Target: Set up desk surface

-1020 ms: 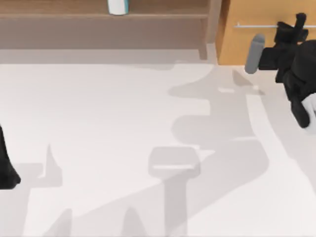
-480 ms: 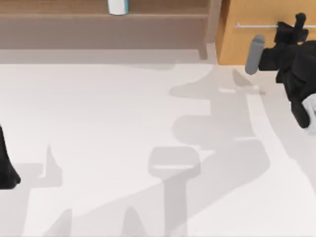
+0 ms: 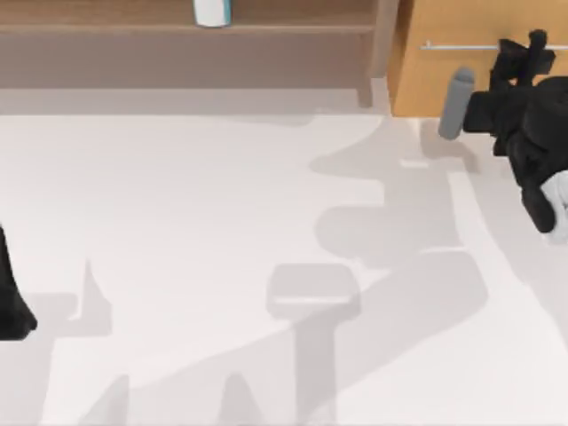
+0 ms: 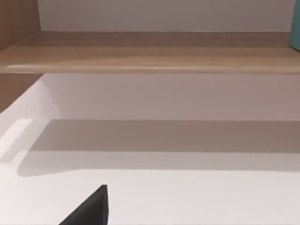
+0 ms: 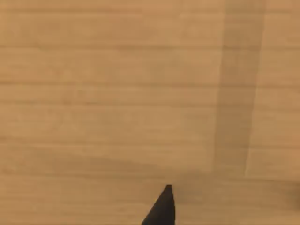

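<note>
My right gripper point(image 3: 532, 49) sits at the silver bar handle point(image 3: 461, 46) of the orange-tan wooden drawer point(image 3: 417, 62); its opening I cannot tell. My left arm point(image 3: 11, 297) is parked at the left edge of the broad white matte desk surface point(image 3: 177, 213).

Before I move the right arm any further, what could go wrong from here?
1. The right claw sits at the silver bar handle of the wooden drawer; the right wrist view shows wood very close, so pushing on may ram the drawer front.
2. I cannot tell whether the claw encloses the handle, so a pull may slip.
3. The drawer could slide out over the desk surface towards the arm.
</note>
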Action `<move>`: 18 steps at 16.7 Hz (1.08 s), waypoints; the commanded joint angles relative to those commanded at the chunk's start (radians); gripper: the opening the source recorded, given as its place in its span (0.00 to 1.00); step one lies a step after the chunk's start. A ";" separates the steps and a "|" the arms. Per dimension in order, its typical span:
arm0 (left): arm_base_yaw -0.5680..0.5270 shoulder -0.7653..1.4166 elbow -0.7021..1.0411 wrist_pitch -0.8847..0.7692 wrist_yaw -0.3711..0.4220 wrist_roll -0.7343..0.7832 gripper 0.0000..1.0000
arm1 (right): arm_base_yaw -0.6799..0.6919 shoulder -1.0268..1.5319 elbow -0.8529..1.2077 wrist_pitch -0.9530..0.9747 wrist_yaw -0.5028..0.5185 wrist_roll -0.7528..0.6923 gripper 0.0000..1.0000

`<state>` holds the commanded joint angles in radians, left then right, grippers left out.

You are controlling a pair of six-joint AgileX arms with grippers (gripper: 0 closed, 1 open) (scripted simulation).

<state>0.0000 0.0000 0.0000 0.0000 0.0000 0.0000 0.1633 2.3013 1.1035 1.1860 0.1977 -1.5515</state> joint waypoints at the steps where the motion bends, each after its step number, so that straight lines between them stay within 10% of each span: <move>1: 0.000 0.000 0.000 0.000 0.000 0.000 1.00 | 0.000 0.000 0.000 0.000 0.000 0.000 0.98; 18: 0.000 0.000 0.000 0.000 0.000 0.000 1.00 | 0.027 -0.043 -0.115 0.070 0.007 0.000 1.00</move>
<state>0.0000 0.0000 0.0000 0.0000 0.0000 0.0000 0.1902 2.2580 0.9890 1.2558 0.2048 -1.5513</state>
